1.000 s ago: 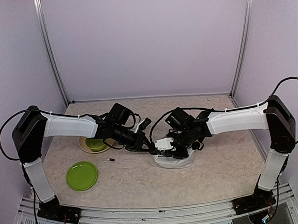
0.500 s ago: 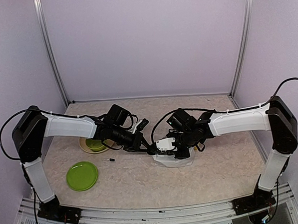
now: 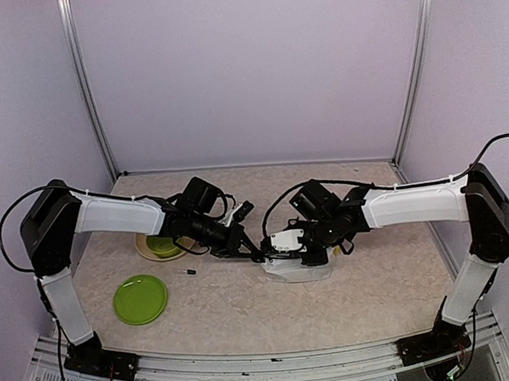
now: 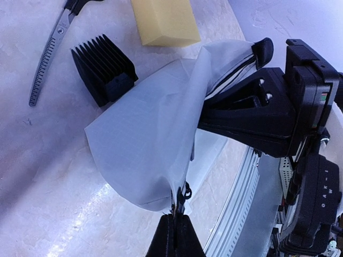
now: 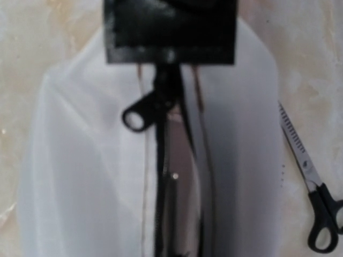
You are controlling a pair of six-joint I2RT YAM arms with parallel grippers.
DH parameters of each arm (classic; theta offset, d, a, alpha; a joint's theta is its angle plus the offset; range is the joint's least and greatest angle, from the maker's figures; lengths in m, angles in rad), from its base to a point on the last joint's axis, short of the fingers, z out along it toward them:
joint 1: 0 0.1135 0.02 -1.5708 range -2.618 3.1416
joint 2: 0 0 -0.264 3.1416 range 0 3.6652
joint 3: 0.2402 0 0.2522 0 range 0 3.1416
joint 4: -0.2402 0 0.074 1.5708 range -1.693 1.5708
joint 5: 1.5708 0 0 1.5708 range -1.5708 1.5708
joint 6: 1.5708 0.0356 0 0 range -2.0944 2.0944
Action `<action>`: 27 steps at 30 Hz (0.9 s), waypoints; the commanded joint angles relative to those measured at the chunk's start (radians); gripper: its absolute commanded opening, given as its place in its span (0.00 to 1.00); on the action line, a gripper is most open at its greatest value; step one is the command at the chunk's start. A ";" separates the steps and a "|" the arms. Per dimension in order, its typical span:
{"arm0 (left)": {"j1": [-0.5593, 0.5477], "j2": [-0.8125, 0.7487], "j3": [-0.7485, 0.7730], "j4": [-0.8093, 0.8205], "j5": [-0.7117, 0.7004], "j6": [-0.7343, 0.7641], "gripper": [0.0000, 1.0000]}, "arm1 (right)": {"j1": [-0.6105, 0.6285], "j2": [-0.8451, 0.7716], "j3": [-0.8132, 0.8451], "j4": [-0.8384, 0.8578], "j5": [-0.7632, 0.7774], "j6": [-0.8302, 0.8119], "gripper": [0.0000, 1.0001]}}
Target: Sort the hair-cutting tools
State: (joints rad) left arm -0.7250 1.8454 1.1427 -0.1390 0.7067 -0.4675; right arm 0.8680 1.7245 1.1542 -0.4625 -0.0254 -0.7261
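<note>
Desk (image 3: 371,291) with a pale marbled top carries everything. Both arms reach to its middle, where the white pouch (image 3: 298,272) lies between them. The right pincer (image 4: 210,113) is shut at the open zip, with the pouch's black end free. The left pincer (image 4: 175,220) is pinched closed on the other end at the zip, with the fabric hanging between the two. A green plate (image 3: 141,299) and bowl (image 3: 162,246) sit well apart to the left. Scissors (image 4: 51,56) lie flat just beside the pouch, their handle cut off in the left wrist view. The guard (image 4: 104,67) touches the pouch, one corner hidden by fabric. The pin (image 3: 190,271) lies alone between bowl and pouch. Through the open zip a steel shape shows, too blurred to name.
</note>
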 commanded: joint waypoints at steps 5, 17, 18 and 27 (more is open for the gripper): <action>0.007 -0.050 -0.018 0.033 0.047 -0.018 0.02 | -0.008 0.057 0.045 0.006 0.069 0.053 0.07; 0.016 -0.064 -0.033 0.009 0.057 0.007 0.02 | -0.171 -0.229 0.046 -0.097 -0.217 0.150 0.44; 0.016 -0.068 -0.036 0.003 0.062 0.015 0.03 | -0.222 -0.248 0.038 -0.090 -0.251 0.178 0.51; -0.002 -0.075 -0.019 -0.031 0.075 0.044 0.04 | -0.577 -0.108 0.117 -0.456 -0.761 0.214 0.54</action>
State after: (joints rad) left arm -0.7166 1.7927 1.1130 -0.1410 0.7605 -0.4587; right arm 0.3393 1.5566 1.2709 -0.6819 -0.5022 -0.5163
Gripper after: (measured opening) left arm 0.038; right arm 0.552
